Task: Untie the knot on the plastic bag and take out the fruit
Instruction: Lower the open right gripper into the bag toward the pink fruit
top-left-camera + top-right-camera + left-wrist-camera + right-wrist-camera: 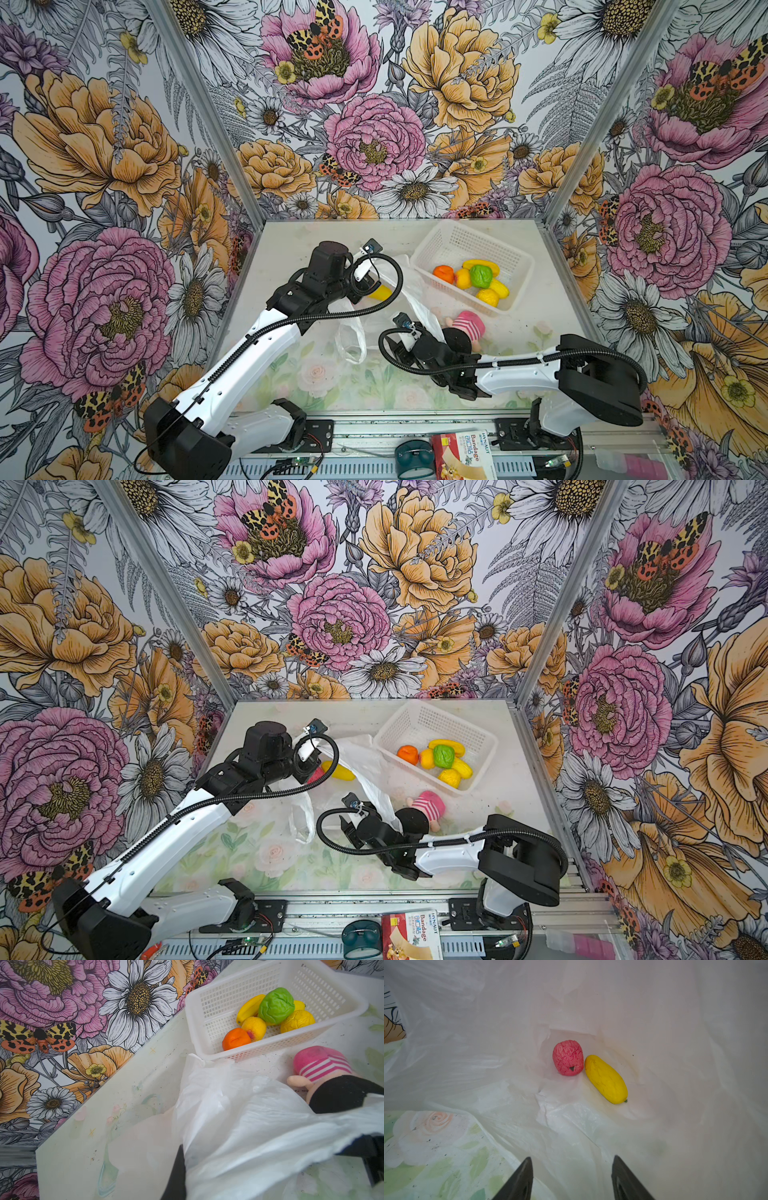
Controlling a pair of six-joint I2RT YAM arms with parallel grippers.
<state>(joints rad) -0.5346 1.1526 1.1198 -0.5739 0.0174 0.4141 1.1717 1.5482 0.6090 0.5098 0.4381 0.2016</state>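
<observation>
Right gripper [572, 1157] jaws apart, empty, poking into plastic bag [664, 1022] mouth. Left gripper [360, 292] pinched shut on bag film, holding it up. Pink-red fruit [568, 1058] touching yellow fruit [606, 1079] deep inside. Look light, squishy, maybe slick; grab pink one across middle.

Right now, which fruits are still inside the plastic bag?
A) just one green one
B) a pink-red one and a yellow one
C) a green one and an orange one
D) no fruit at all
B: the right wrist view looks into the plastic bag, where a pink-red fruit and a yellow fruit lie side by side; the green fruit and orange fruit sit in the basket.
</observation>
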